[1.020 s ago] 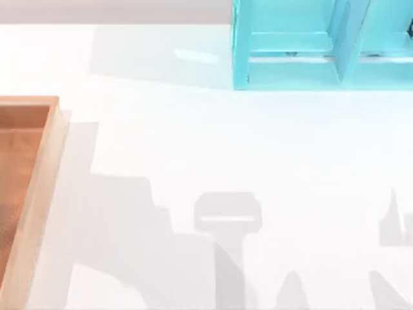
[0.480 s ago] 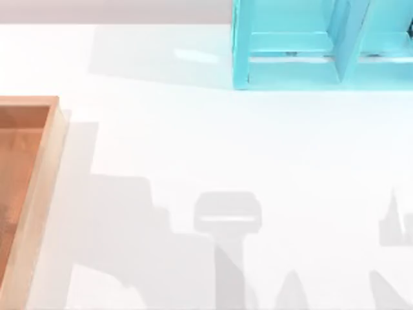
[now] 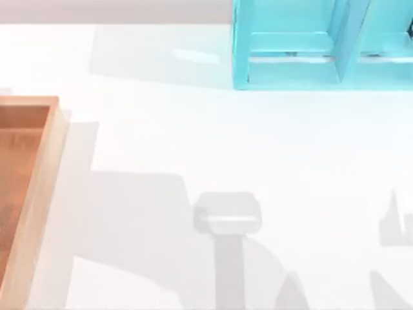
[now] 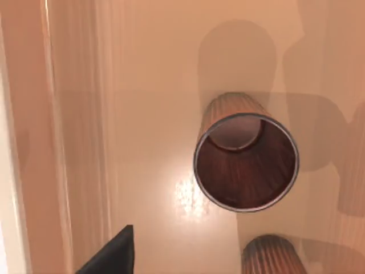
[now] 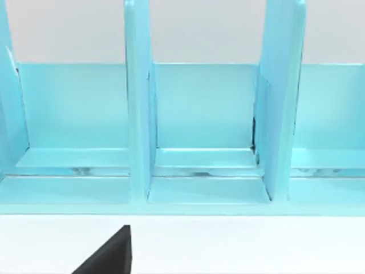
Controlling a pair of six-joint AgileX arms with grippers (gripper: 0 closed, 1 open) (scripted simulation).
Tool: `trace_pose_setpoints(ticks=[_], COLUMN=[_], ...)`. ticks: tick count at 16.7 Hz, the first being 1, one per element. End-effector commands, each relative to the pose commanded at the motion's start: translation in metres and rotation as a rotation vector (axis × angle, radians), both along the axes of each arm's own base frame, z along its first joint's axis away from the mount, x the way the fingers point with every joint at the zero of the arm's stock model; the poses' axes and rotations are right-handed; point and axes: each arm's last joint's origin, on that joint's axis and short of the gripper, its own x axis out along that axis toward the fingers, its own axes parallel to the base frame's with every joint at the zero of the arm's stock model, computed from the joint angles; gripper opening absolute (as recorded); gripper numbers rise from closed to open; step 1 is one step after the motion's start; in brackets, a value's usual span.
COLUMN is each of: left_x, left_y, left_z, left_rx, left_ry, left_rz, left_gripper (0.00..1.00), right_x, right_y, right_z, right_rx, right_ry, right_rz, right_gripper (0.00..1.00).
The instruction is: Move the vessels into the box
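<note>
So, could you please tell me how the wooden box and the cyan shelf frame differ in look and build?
The wooden box is a shallow open tray with light tan walls and an orange-brown floor; the cyan shelf frame is painted one colour throughout and split by upright dividers into compartments. In the left wrist view two reddish-brown cups stand on the box floor; the frame's compartments look bare. Both rest on the white table.
</note>
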Motion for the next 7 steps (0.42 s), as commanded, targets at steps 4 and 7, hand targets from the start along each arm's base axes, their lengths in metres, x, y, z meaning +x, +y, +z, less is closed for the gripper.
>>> trace_pose_setpoints(ticks=[4,7], left_x=[-0.004,-0.006], left_y=[-0.003,-0.004], left_z=[0.042,0.053], left_rx=[0.0,0.002], left_ry=[-0.003,-0.001], left_rz=[-0.01,-0.012], left_gripper=[1.0,1.0], right_x=[0.0,0.0], right_y=[0.0,0.0], right_z=[0.0,0.0], right_rx=[0.0,0.0], right_ry=[0.0,0.0], right_rz=[0.0,0.0], right_gripper=[1.0,1.0])
